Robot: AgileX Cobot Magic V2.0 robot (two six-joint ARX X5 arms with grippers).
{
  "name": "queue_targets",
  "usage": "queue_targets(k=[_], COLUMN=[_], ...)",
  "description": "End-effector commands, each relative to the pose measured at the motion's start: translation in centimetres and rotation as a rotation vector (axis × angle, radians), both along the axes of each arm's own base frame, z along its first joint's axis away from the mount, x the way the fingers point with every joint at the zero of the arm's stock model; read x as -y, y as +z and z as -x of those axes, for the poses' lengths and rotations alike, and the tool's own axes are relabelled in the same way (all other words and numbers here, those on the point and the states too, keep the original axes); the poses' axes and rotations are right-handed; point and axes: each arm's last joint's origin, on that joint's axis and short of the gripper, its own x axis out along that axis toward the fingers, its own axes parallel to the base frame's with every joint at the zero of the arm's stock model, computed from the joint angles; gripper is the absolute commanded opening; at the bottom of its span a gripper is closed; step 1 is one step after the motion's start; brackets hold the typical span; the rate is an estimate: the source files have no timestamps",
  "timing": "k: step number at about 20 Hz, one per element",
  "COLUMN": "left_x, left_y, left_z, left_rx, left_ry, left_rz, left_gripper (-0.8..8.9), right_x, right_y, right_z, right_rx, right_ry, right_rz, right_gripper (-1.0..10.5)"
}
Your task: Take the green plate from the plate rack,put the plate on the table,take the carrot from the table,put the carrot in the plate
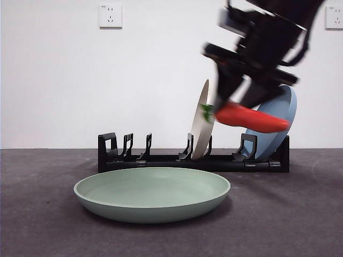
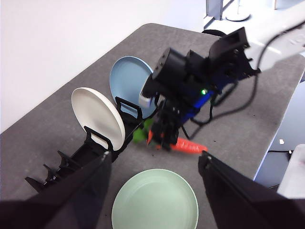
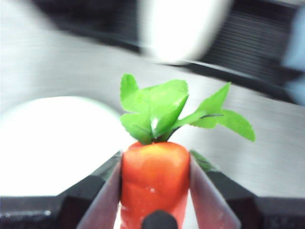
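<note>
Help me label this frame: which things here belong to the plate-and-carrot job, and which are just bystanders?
In the job: green plate on the table; carrot held by right gripper; plate rack.
Bystanders: cream plate, blue plate, wall sockets.

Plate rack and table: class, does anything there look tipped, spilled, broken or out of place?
Nothing stands out. The cream plate and blue plate stand in the long black plate rack, the pale mint-green round plate lies flat on the dark grey table, and the right gripper holds the orange toy carrot aloft.

Orange carrot [image 1: 251, 118] aloft; mint green plate [image 1: 152, 194] flat on table [image 1: 43, 225].
</note>
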Motion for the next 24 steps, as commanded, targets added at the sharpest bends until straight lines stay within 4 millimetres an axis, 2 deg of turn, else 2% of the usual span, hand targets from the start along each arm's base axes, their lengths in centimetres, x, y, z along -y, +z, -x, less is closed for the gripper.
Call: queue_targets(k=[1, 3, 7, 11, 19, 21, 24], left_x=[0.0, 0.0, 0.0, -0.1, -0.1, -0.1, -0.1], left_y=[0.0, 0.0, 0.0, -0.1, -0.2, -0.2, -0.3], left_z=[0.0, 0.1, 0.1, 0.1, 0.1, 0.1, 0.1], left_rx=[-0.005, -0.006, -0.006, -0.009, -0.013, -0.017, -0.023], left_ry=[0.002, 0.002, 0.002, 0.002, 0.003, 0.006, 0.006], left_rz=[0.005, 0.002, 0.002, -0.005, -0.012, -0.008, -0.019], left_gripper=[3.15, 3.15, 3.15, 3.15, 3.15, 3.15, 3.15], right_x=[-3.0, -5.8, -8.6, -9.5, -9.8, -9.8, -9.7], right_y=[-0.7, -1.8, -5.0, -8.1, -9.4, -9.4, -9.5], right_z=[1.3, 2.0, 1.9, 1.1, 0.8, 0.8, 1.0], right_rx=[-0.022, -0.014, -0.039, -0.056, -0.067, -0.065, -0.089], right_ry=[0.064, 0.13, 0.161, 0.14, 0.14, 0.145, 0.148], right_rz=[-0.032, -0.047, -0.048, 0.009, 0.026, 0.028, 0.039], right_gripper=[-0.1, -0.1, -0.1, -0.1, -0.1, 0.6, 4.0])
